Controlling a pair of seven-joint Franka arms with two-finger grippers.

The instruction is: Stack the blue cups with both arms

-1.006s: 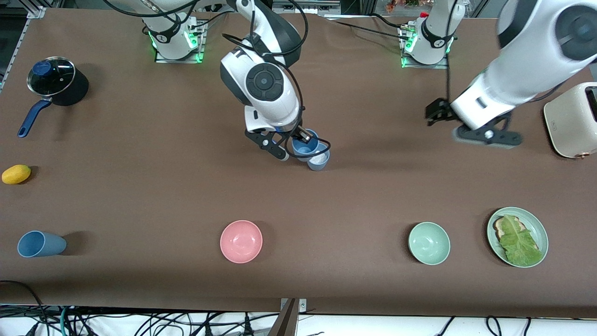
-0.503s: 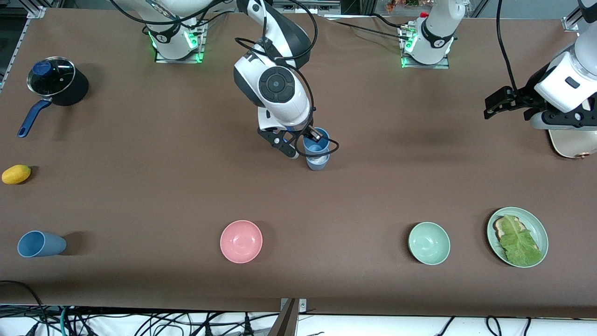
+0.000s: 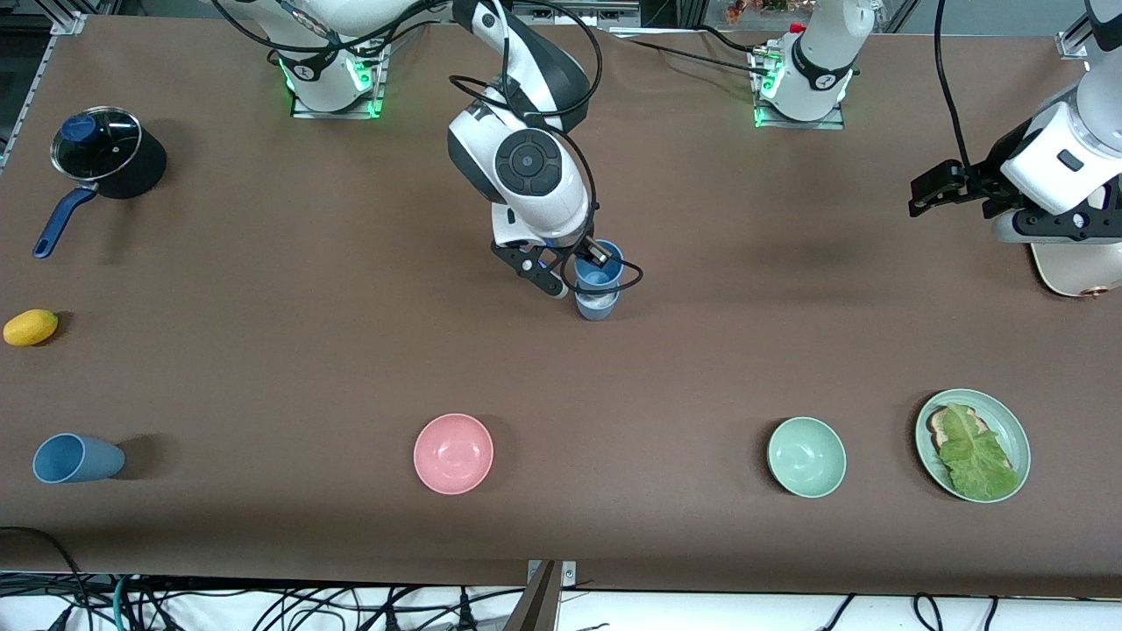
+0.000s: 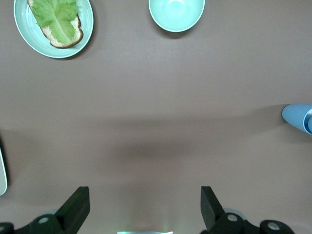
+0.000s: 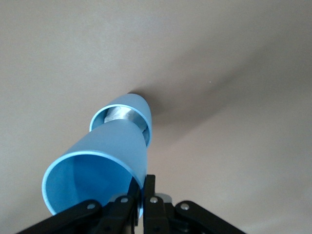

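Two cups at mid-desk: the right gripper has its fingers clamped on the rim of the held blue cup, whose base sits over the mouth of the standing blue cup; the right wrist view shows the held cup tilted, its narrow end at the lower cup's opening.
Change at the cups: a second ago the held cup hung beside the standing one, overlapping it at an angle; it has since shifted toward the left arm's end and now lines up above it.
Left gripper: fingers spread apart, holding nothing, up in the air over the desk just beside the toaster.
Change at the left arm: a second ago it was blurred in motion nearer the middle of the desk; it has swung out to the toaster end and barely moved in the last half second.
Third cup: a blue cup on its side near the front camera, at the right arm's end, unmoved.
Bowls: pink bowl and pale green bowl, both unmoved.
Others: plate with toast and lettuce, lidded saucepan, yellow fruit, all as before.
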